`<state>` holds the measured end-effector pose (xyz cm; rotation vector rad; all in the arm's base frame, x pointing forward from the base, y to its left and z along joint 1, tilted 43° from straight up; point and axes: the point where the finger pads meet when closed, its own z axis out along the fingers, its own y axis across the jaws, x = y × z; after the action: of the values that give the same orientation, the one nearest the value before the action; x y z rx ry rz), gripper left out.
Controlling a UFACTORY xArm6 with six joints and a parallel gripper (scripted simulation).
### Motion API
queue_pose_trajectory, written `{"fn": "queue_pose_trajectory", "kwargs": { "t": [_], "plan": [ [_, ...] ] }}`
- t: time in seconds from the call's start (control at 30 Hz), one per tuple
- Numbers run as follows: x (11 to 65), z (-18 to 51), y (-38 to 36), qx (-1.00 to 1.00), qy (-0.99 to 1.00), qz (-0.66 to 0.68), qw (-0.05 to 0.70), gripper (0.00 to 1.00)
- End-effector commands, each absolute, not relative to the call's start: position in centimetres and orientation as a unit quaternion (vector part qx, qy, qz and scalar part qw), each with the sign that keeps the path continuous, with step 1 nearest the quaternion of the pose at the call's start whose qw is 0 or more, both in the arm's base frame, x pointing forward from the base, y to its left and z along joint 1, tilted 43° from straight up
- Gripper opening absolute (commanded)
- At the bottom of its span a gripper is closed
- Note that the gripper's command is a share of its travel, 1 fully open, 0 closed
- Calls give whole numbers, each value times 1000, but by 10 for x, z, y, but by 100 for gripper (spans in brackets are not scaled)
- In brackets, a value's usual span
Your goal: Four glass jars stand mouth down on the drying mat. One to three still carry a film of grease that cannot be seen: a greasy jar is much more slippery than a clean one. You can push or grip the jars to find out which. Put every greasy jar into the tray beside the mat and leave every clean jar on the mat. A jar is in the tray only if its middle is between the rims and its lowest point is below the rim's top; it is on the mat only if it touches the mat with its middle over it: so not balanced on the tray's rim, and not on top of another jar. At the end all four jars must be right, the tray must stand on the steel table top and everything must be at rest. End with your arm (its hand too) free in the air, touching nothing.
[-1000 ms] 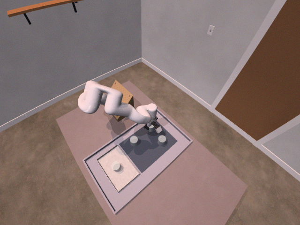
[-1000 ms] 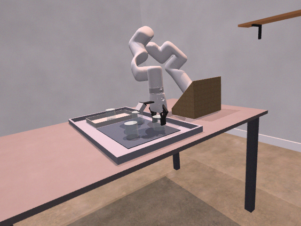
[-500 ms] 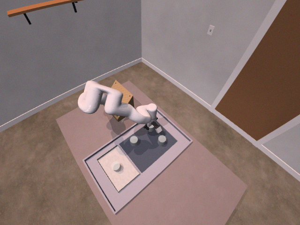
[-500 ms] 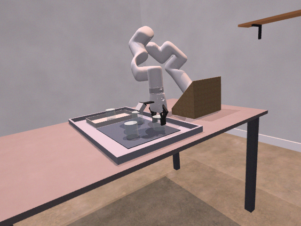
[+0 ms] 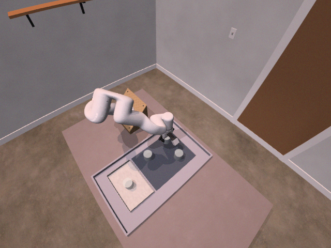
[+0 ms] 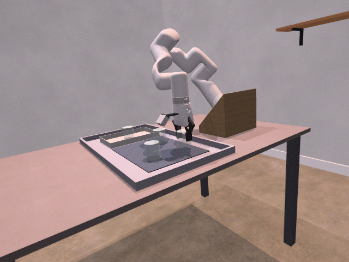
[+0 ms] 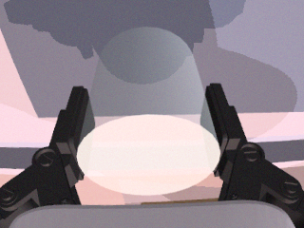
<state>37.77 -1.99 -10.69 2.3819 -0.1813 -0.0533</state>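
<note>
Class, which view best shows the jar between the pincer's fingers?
Wrist: the jar appears large, flanked by both fingers. Top shows mainly its upper end, partly covered; exterior shows it small, partly behind a finger.

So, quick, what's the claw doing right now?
The claw is closed on a jar, one finger on either side of it.

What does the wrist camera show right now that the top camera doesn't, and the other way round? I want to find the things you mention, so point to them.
Only the wrist view: a jar (image 5: 166,140) (image 7: 147,154) between both fingers, seen close up.

Only the top view: the tray (image 5: 120,193) with one jar in it (image 5: 128,183), two more jars on the mat (image 5: 147,154), and the light switch (image 5: 232,33).

Both: the jar at the gripper (image 5: 168,138) (image 7: 147,103).
</note>
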Motion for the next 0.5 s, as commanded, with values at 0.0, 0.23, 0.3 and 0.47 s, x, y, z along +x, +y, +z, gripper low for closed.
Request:
{"fn": "queue_pose_trajectory", "kwargs": {
  "t": [0.0, 0.23, 0.3, 0.47],
  "plan": [
    [380, -97, -11, 927, -71, -19, 367, 0],
    [381, -87, -2, 927, -71, -19, 367, 0],
    [382, -83, 2, 927, -71, -19, 367, 0],
    [383, -74, 11, 927, -71, -19, 367, 0]
  ]
}}
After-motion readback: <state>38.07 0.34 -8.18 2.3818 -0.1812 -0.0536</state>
